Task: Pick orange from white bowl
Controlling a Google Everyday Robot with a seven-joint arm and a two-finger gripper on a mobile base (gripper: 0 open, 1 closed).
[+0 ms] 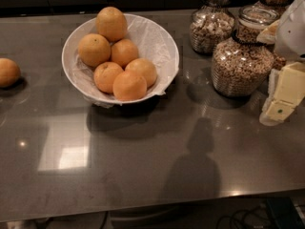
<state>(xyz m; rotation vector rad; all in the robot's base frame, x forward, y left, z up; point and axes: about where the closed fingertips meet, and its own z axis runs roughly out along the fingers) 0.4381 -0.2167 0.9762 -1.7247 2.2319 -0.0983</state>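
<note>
The bowl (71, 75) is sitting at 10 o'clock on the worktop (143, 166), wearing a crinkled lining (153, 39) and holding six oranges heaped together; the orange (129, 85) I am judging easiest to take is lying at the bowl's 6 o'clock, on the near rim, touching two neighbours behind it; a taller, yellower fruit (111, 23) is perching at the bowl's 12 o'clock.

The orange is looking firm, round and moderately heavy, its peel smooth enough to be slipping in a shallow hold; I am thinking the grip belongs across its widest middle, coming from above, where its top and near side are showing free; squeezing hard is risking a bruise, and nudging the heap is risking a roll-out.

A stray orange (8, 72) is lying alone at 9 o'clock, well apart from the bowl.

Glass jars are standing at 1 to 2 o'clock, the near jar (240, 63) and the far jar (209, 30) both holding cereal.

The pincer (284, 99) is hanging at 3 o'clock, just beside the near jar, well apart from the bowl, carrying nothing visible; whether it is open or closed I cannot tell.
</note>
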